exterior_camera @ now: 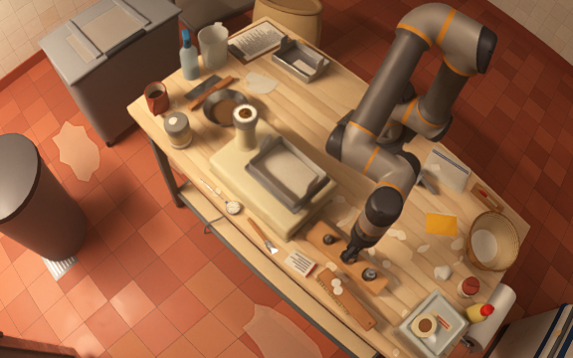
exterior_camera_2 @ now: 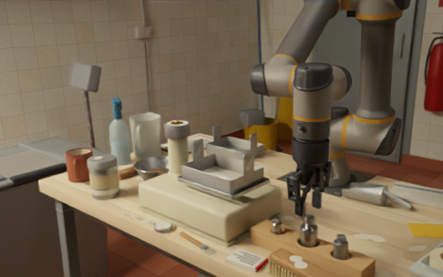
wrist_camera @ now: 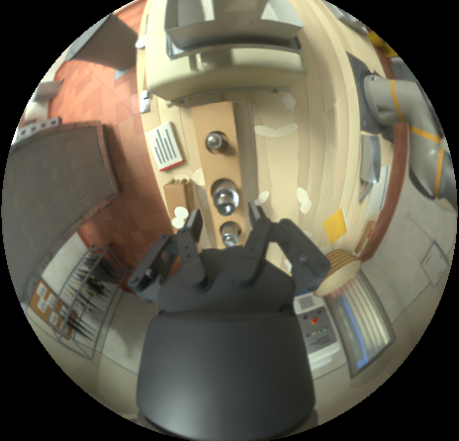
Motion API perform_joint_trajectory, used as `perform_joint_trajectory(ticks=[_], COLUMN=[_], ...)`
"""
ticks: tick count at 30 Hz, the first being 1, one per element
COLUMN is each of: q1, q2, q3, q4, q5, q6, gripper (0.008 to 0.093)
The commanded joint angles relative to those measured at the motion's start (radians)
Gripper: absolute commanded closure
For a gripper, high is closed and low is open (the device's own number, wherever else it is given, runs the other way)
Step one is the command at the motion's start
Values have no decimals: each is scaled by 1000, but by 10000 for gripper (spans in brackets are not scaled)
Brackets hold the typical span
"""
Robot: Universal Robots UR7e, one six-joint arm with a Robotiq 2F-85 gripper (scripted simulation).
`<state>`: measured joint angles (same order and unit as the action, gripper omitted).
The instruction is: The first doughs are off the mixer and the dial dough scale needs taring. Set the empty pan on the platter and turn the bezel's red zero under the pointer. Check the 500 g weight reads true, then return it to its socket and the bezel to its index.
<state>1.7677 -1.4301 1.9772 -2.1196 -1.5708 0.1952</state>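
The 500 g weight (exterior_camera_2: 308,231) stands in the middle socket of the wooden block (exterior_camera_2: 312,248), between two smaller weights (exterior_camera_2: 340,246). My gripper (exterior_camera_2: 307,204) hangs open just above it and holds nothing. The grey pan (exterior_camera_2: 223,171) sits on the platter of the cream dough scale (exterior_camera_2: 208,205), left of the block. The scale's dial column (exterior_camera_2: 176,146) rises behind the pan; its bezel face is not readable. From the wrist camera the weight (wrist_camera: 225,199) lies between my open fingers (wrist_camera: 223,218).
Behind the scale stand a jug (exterior_camera_2: 145,134), a blue-capped bottle (exterior_camera_2: 119,132), a metal bowl (exterior_camera_2: 151,166) and a second grey tray (exterior_camera: 300,59). A brush (exterior_camera: 346,298) lies in front of the block. A basket (exterior_camera: 493,240) and a scoop (exterior_camera_2: 375,193) sit right.
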Motion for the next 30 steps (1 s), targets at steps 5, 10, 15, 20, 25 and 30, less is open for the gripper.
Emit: perform_joint_trajectory(ticks=[5, 10, 15, 20, 25, 30], q1=[0, 0, 0, 0, 0, 0], q2=[-21, -24, -61, -112, -134, -133], q3=[-24, -29, -82, -210, -362, -445], q4=[46, 55, 141, 319, 494, 581], q5=[0, 0, 0, 0, 0, 0], q6=[0, 0, 0, 0, 0, 0], gripper=[354, 354, 354, 354, 354, 354])
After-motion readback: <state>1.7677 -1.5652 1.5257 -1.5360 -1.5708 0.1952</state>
